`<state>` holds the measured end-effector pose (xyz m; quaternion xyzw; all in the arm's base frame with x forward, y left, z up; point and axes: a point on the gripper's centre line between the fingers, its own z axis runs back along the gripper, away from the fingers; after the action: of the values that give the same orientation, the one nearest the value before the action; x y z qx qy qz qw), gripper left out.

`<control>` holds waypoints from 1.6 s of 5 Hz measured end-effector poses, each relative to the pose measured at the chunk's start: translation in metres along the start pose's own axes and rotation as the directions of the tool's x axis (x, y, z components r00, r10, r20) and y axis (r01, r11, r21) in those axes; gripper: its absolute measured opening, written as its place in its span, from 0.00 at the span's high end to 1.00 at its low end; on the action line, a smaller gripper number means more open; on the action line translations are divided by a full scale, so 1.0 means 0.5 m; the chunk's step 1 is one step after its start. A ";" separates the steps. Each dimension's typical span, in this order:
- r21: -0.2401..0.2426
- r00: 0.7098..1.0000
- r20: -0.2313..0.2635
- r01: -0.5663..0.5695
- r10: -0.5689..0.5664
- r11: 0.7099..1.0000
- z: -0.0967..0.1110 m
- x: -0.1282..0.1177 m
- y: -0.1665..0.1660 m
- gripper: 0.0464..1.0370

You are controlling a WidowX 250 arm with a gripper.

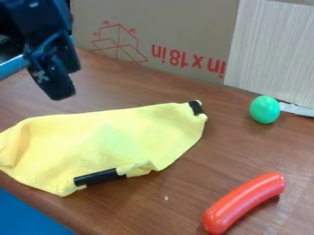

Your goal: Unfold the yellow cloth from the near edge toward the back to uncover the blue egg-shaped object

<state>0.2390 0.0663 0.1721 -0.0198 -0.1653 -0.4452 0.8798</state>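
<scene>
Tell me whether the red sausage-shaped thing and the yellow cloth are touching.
Apart. The camera view shows it plainly: a wide strip of brown table runs between the red sausage-shaped thing and the nearest edge of the yellow cloth.

Clockwise around the view there are 1 cardboard sheet at 12 o'clock, 1 pale panel at 2, 1 green egg at 3, 1 red sausage at 5, 1 small crumb at 6, 1 yellow cloth with 2 black strips at 8, and 1 gripper at 10.
</scene>
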 end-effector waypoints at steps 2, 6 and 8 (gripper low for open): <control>0.026 0.994 -0.053 0.094 -0.093 0.995 -0.047 0.016 -0.044 0.04; 0.157 0.990 -0.049 0.140 -0.134 0.978 -0.101 0.031 -0.138 0.04; 0.195 0.986 -0.049 0.165 -0.158 0.967 -0.124 0.031 -0.166 0.04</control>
<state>0.1987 -0.0071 0.1088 0.0890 -0.1953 -0.4969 0.8408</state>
